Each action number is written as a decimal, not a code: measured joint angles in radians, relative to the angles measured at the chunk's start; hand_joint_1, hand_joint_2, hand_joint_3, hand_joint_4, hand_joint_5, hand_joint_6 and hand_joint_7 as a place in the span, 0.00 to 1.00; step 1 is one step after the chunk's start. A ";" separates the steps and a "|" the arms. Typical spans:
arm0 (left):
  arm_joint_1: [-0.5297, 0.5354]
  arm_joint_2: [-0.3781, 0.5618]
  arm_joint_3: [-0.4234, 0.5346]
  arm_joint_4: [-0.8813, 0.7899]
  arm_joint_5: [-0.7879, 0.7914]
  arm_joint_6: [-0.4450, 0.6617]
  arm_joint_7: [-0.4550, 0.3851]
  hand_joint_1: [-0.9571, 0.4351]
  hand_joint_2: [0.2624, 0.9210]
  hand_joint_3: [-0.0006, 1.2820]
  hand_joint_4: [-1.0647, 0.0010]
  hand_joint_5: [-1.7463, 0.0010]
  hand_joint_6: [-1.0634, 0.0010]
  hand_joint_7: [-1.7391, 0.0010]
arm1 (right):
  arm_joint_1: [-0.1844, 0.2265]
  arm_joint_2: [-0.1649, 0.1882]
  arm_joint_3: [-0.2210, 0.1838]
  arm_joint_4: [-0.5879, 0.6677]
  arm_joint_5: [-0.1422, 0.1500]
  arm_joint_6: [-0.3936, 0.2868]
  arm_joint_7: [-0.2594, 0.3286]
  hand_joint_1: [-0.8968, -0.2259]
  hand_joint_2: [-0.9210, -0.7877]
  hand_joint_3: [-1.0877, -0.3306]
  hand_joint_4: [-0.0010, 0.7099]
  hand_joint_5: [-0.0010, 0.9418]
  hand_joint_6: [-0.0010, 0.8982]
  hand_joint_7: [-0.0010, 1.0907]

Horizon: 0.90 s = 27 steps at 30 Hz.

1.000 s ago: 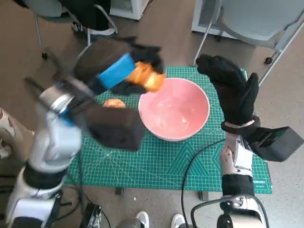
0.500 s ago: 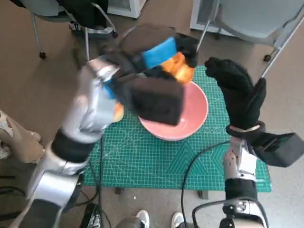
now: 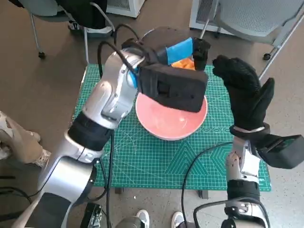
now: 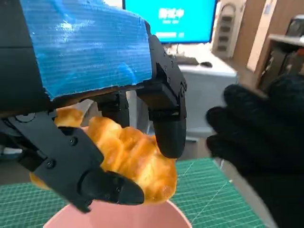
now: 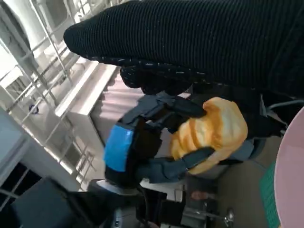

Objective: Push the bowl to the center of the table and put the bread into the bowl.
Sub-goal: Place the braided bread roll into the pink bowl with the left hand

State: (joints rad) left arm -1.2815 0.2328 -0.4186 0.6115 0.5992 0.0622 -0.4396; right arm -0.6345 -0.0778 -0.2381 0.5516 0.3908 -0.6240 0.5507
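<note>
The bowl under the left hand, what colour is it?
Pink; the bowl shows best in the head view.

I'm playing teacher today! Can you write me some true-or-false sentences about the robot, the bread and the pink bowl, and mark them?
1. The left hand holds the bread. True.
2. The bread lies inside the pink bowl. False: it is held in the air above the bowl's far rim.
3. The right hand holds the bowl. False: it holds nothing and stands apart from the bowl, fingers spread.
4. The bowl sits on the green mat. True.
5. The bowl is blue. False: it is pink.
</note>
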 measured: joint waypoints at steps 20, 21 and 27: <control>-0.020 -0.001 -0.016 0.016 -0.007 0.146 -0.214 0.37 0.79 0.02 0.99 0.99 0.84 0.99 | 0.002 -0.003 0.002 0.006 -0.006 -0.015 -0.027 0.32 0.00 0.41 0.27 0.00 0.05 0.40; -0.020 0.001 -0.016 0.010 -0.006 0.147 -0.213 0.37 0.79 0.02 1.00 1.00 0.84 0.99 | 0.002 -0.004 0.002 0.009 -0.006 -0.017 -0.027 0.32 0.00 0.41 0.27 0.00 0.05 0.40; -0.020 0.006 -0.016 -0.005 -0.003 0.158 -0.210 0.37 0.79 0.01 1.00 1.00 0.84 0.99 | -0.002 -0.004 0.003 0.023 -0.006 -0.025 -0.027 0.33 0.00 0.40 0.27 0.00 0.05 0.40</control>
State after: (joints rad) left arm -1.3015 0.2387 -0.4350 0.6064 0.5960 0.2198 -0.6492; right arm -0.6368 -0.0814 -0.2347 0.5748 0.3846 -0.6493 0.5241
